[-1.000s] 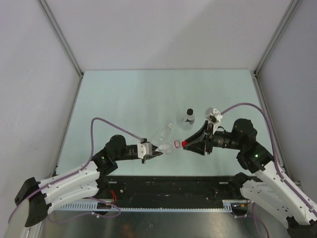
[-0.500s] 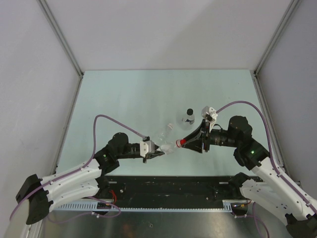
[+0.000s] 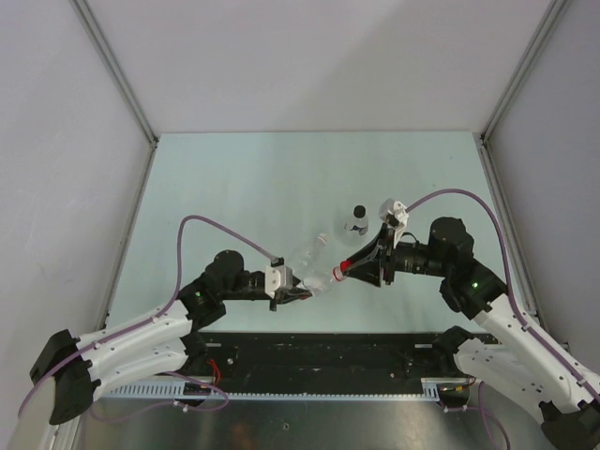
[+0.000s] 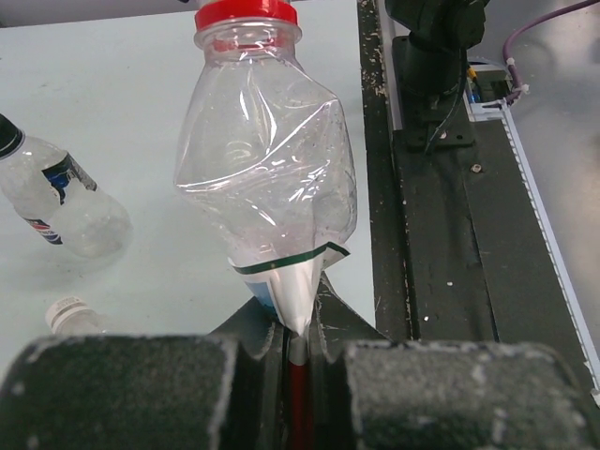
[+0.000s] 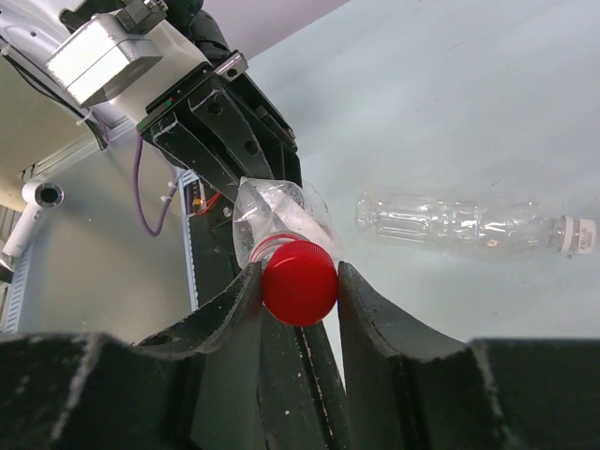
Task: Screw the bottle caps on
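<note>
My left gripper [image 3: 298, 287] is shut on the flattened base of a crumpled clear bottle [image 3: 317, 279], holding it off the table with its neck toward the right arm. In the left wrist view the bottle [image 4: 267, 178] sticks out from the jaws with the red cap [image 4: 246, 14] on its neck. My right gripper [image 3: 349, 269] is shut on the red cap [image 5: 300, 281], which sits against the bottle's neck [image 5: 272, 217]. A second bottle [image 3: 356, 222] with a black cap stands upright behind. A third bottle [image 3: 307, 253] with a white cap [image 5: 578, 234] lies on the table.
The pale green table [image 3: 234, 187] is walled at the back and both sides. A black strip [image 3: 328, 349] with the arm bases and cables runs along the near edge.
My right gripper has moved left with the red cap until it meets the neck of the held bottle. My left gripper has shifted slightly right with the bottle.
</note>
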You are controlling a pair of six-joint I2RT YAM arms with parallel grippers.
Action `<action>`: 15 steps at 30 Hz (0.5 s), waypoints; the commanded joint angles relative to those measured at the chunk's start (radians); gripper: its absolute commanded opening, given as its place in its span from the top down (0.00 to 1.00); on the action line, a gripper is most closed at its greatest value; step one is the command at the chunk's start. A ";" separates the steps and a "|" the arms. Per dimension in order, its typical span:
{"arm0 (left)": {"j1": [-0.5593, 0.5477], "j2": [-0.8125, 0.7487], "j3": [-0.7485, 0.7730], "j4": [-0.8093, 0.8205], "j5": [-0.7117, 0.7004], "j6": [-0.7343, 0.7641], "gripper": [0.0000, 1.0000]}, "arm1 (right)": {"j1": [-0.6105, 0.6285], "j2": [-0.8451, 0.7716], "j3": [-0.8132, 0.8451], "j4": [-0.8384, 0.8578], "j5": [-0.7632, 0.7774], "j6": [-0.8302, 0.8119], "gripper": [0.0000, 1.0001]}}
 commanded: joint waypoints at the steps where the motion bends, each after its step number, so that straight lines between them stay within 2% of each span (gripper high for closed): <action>1: 0.002 -0.011 0.071 0.061 0.039 -0.021 1.00 | 0.012 0.018 0.037 0.014 -0.022 -0.006 0.96; 6: 0.002 0.010 0.096 0.063 -0.065 -0.055 1.00 | 0.034 0.028 0.037 0.007 -0.056 0.009 0.96; 15: 0.002 0.034 0.118 0.074 -0.065 -0.089 1.00 | 0.074 0.026 0.036 -0.015 -0.037 0.036 0.98</action>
